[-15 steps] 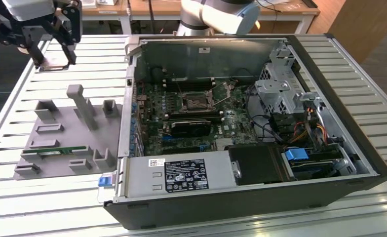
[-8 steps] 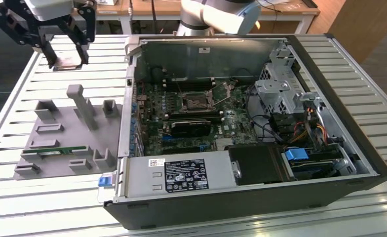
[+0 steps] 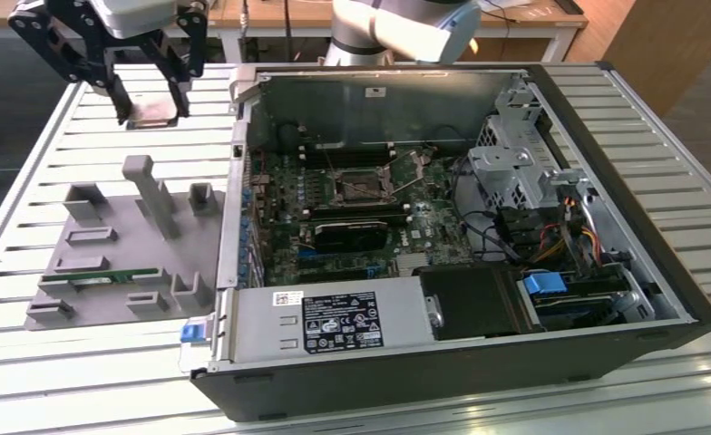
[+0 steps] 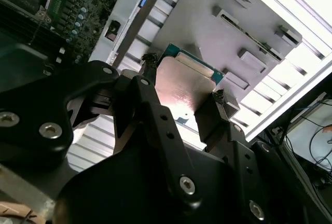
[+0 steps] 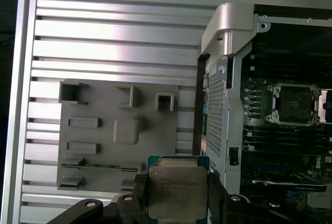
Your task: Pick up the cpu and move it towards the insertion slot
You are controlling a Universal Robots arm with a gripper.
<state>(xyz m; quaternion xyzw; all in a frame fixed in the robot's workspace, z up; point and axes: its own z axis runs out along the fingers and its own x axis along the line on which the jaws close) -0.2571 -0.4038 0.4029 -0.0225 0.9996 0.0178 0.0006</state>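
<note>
In the exterior view, the gripper [image 3: 152, 116] hangs above the slatted table [image 3: 41, 163], beyond the grey tray [image 3: 126, 254] and to the exterior view's left of the open case [image 3: 452, 236], its fingers clamped on the cpu [image 3: 153, 110]. The slot [image 3: 362, 184] lies on the board inside the case, well apart from it.

In the second wrist view, the cpu [image 4: 182, 86] sits between the black fingers [image 4: 218, 107], over the tray [image 4: 207, 22].

In the first wrist view, the cpu [image 5: 176, 190] is held above the tray's [image 5: 114, 110] edge; the slot [image 5: 294, 102] shows inside the case [image 5: 228, 32].
</note>
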